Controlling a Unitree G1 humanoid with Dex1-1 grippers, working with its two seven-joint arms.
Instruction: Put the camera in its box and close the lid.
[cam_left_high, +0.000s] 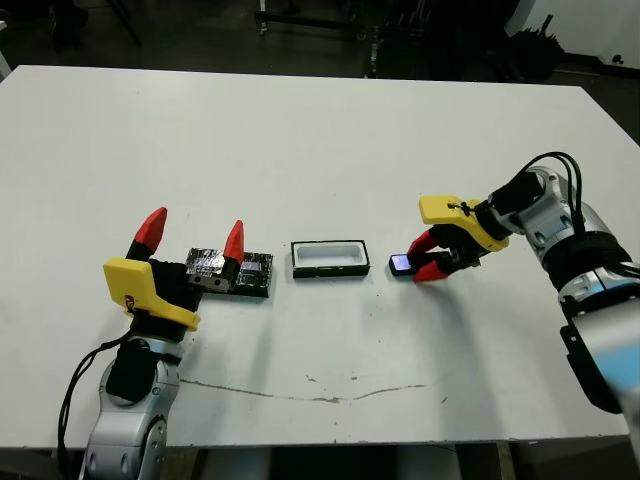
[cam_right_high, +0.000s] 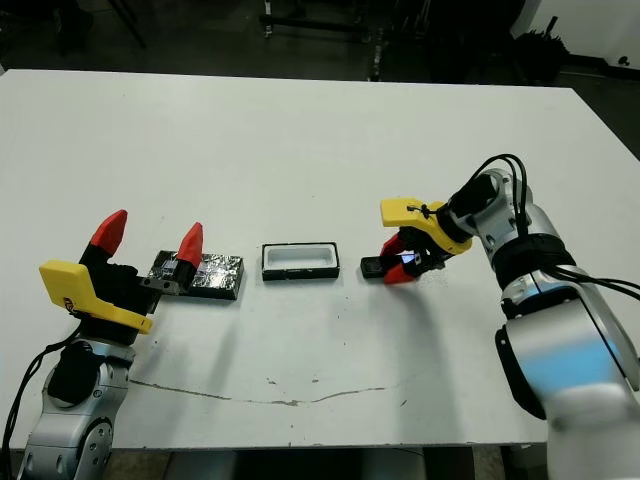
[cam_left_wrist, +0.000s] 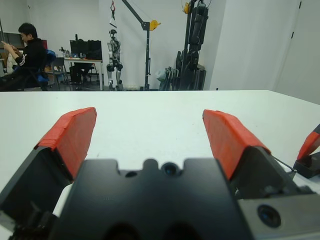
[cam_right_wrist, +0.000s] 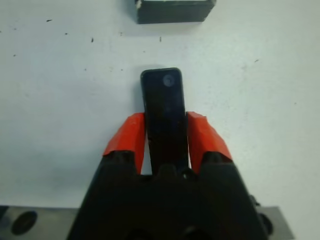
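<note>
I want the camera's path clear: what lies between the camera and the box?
Nothing: only bare white table separates the camera, gripped by the right pincer, from the box. The head views and the right wrist view show it.

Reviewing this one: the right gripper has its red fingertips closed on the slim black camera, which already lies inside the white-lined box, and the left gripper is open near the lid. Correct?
Not quite. The slim black bar-shaped camera lies on the white table, beside the black-rimmed white-lined box, not inside it; the left eye view shows this. The rest holds: the right gripper grips it, and the left gripper is open near the shiny black lid.
</note>
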